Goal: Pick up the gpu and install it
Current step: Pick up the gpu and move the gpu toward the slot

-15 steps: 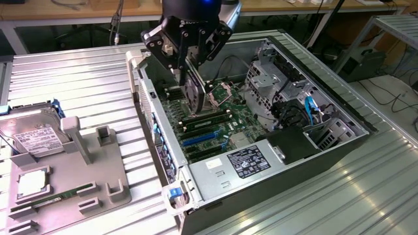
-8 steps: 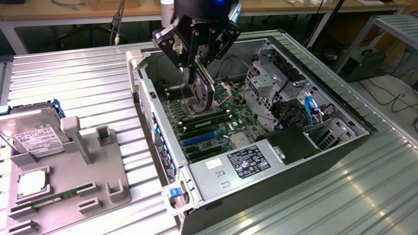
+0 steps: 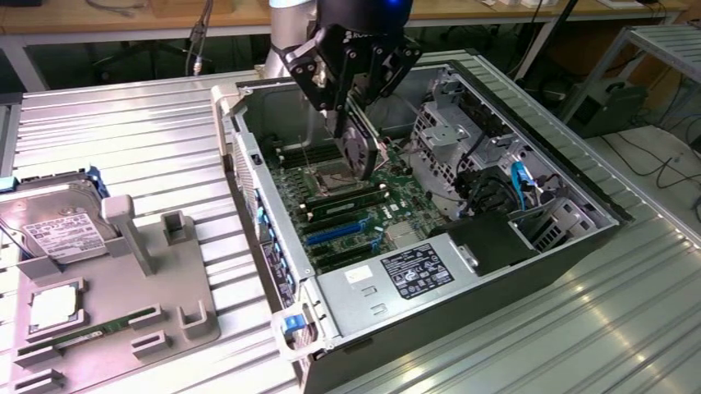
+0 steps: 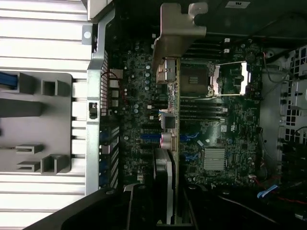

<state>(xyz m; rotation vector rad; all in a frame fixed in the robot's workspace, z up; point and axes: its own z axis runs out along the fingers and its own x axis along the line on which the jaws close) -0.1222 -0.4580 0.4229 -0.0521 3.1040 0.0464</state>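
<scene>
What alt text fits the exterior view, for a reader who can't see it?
The gripper holds the gpu edge-down over the motherboard inside an open computer case. At the exterior view's left, a grey holder carries a hard drive.

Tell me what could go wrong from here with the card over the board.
1. The gpu, clamped in the gripper, looks to run across the blue slots, not along them; pressed down so, it would likely hit the motherboard rather than seat.
2. It hangs close by the RAM sticks and open CPU socket, which a low pass might knock.
</scene>
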